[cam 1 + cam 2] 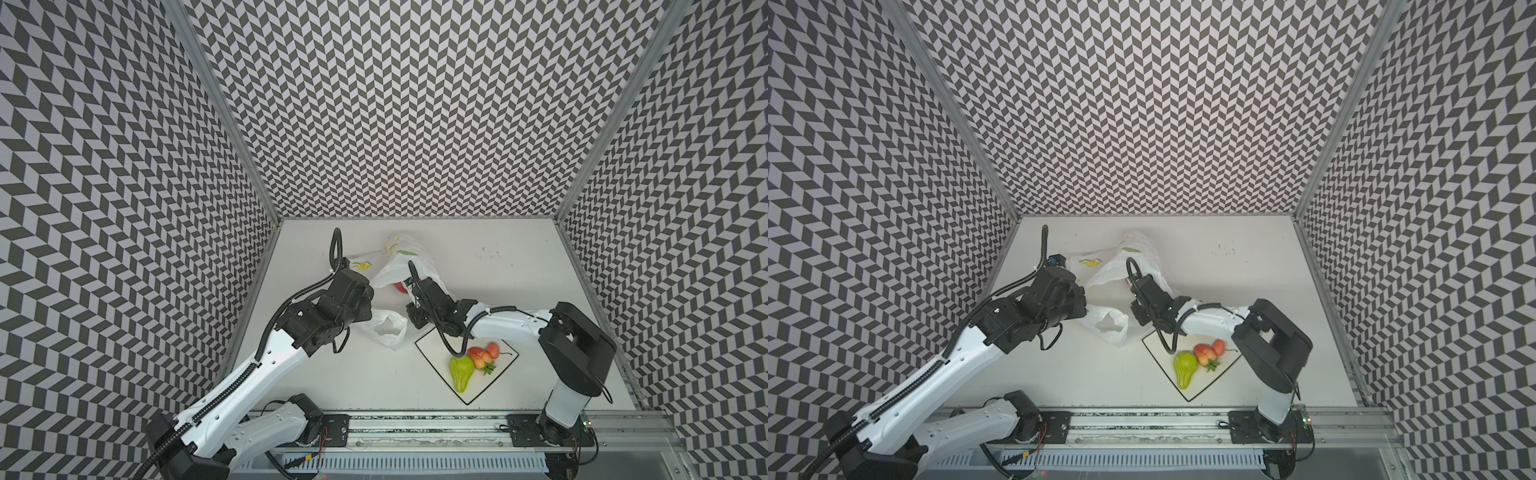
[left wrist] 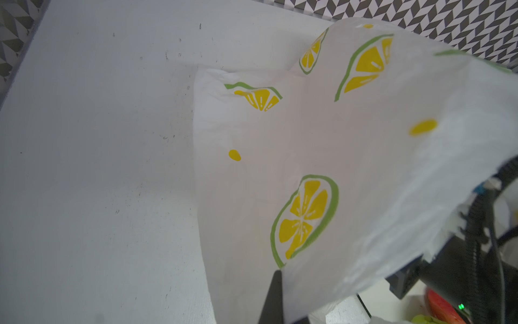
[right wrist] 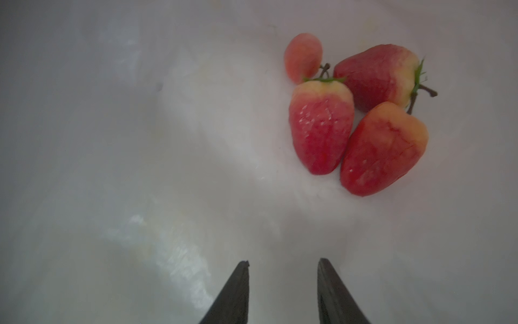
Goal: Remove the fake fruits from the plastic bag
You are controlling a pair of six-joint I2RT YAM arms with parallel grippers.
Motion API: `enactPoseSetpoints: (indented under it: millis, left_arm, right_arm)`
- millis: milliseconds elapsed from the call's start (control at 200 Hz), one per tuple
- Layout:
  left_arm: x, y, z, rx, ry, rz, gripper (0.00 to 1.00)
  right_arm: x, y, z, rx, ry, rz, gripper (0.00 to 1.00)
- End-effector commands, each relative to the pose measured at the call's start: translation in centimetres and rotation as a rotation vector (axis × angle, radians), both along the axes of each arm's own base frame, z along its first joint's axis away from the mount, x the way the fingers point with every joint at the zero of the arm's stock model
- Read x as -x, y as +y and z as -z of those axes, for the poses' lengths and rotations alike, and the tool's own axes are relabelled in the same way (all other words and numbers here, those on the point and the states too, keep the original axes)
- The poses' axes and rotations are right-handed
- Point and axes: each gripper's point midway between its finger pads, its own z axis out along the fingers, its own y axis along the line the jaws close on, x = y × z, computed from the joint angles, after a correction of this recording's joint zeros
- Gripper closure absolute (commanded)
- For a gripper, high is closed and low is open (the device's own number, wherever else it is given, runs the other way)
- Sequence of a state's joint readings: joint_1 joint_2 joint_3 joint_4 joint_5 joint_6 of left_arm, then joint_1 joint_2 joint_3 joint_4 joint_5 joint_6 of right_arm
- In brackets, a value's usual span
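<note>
The plastic bag (image 1: 399,262) (image 1: 1133,253), white with lemon-slice prints, lies crumpled at the back middle of the table. My left gripper (image 2: 277,273) is shut on the bag's edge (image 2: 308,140) and holds it lifted. My right gripper (image 3: 283,262) is open inside the bag (image 3: 126,140) with nothing between its fingers. Ahead of it, three red strawberries (image 3: 321,126) and a small pinkish fruit (image 3: 302,56) lie together on the bag's inner floor. A red fruit (image 1: 400,286) peeks from the bag's mouth. A green pear (image 1: 460,372) (image 1: 1185,368) and red fruits (image 1: 478,355) (image 1: 1204,353) lie on the plate.
The white square black-rimmed plate (image 1: 436,345) (image 1: 1187,392) sits at the front right, partly under the right arm (image 1: 498,324). One bag handle loop (image 1: 388,328) rests on the table between both wrists. Patterned walls close three sides.
</note>
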State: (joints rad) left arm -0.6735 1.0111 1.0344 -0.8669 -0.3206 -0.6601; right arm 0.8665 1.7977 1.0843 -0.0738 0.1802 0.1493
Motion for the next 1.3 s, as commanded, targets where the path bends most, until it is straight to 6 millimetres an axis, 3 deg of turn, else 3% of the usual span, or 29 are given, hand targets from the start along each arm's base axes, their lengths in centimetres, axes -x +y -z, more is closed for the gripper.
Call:
enactPoseSetpoints:
  millis: [0, 185, 370, 591, 751, 1011, 1167, 1297]
  left_arm:
    - [0.3, 0.8, -0.1, -0.019, -0.006, -0.013, 1.0]
    - [0.4, -1.0, 1.0, -0.004, 0.011, 0.095, 1.0]
    - [0.8, -2.4, 2.9, -0.008, 0.061, 0.183, 1.0]
    - [0.9, -2.8, 3.3, -0.02, 0.068, 0.216, 1.0]
    - [0.7, -3.3, 2.8, -0.003, 0.046, 0.233, 1.0]
    - [-1.0, -4.3, -0.8, 0.056, -0.054, 0.214, 1.0]
    - [-1.4, -4.7, -1.7, 0.079, -0.085, 0.215, 1.0]
    - [-1.1, -4.9, -1.2, 0.088, -0.08, 0.24, 1.0]
  right_arm:
    - [-0.7, 2.0, -0.6, -0.105, 0.066, 0.034, 0.57]
    - [-2.8, 2.3, -0.2, -0.28, 0.196, 0.188, 0.44]
    - [-4.4, 3.0, -1.7, -0.541, 0.305, 0.352, 0.34]
    - [-5.6, 3.2, -2.8, -0.785, 0.36, 0.507, 0.29]
    - [-6.6, 4.0, -3.6, -0.906, 0.39, 0.543, 0.31]
    - [-3.9, 7.2, -2.6, -0.888, 0.466, 0.33, 0.38]
    - [-2.3, 6.4, -1.5, -0.816, 0.467, 0.291, 0.36]
    - [-2.7, 6.2, -1.6, -0.845, 0.487, 0.342, 0.31]
